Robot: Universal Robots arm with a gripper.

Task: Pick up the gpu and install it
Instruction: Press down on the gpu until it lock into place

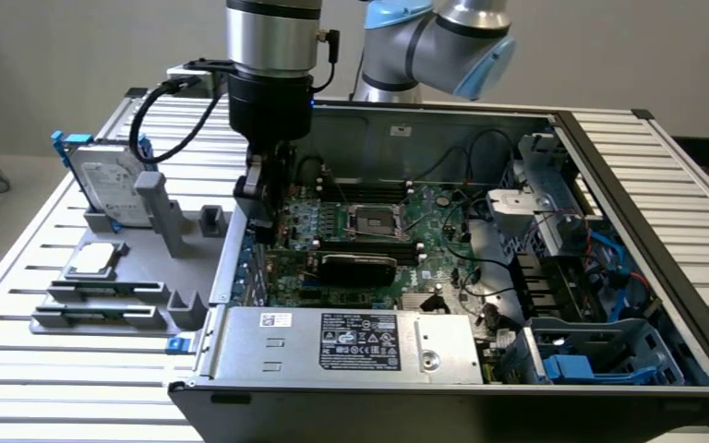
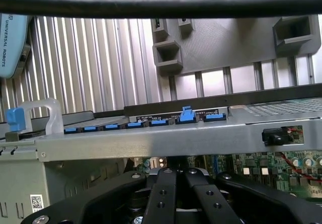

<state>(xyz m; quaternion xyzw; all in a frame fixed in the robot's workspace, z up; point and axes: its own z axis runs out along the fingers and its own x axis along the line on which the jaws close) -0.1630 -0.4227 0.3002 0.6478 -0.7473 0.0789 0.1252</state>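
Looks like the fitting-in step. Hangs low in the open grey computer box (image 1: 453,125), black claw (image 1: 258,210) pinched shut on nothing, near the short black-faced gpu card (image 1: 354,267) standing on the green board (image 1: 431,214). Calls for slow, gentle moves.

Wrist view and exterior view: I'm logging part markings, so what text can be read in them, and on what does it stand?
"UNIVERSAL ROBOTS": on the light-blue arm cover in the wrist view.
Power supply label: print too small to read.
Hard drive label: too small to read.
Code sticker on the computer case: a square code, no readable words.
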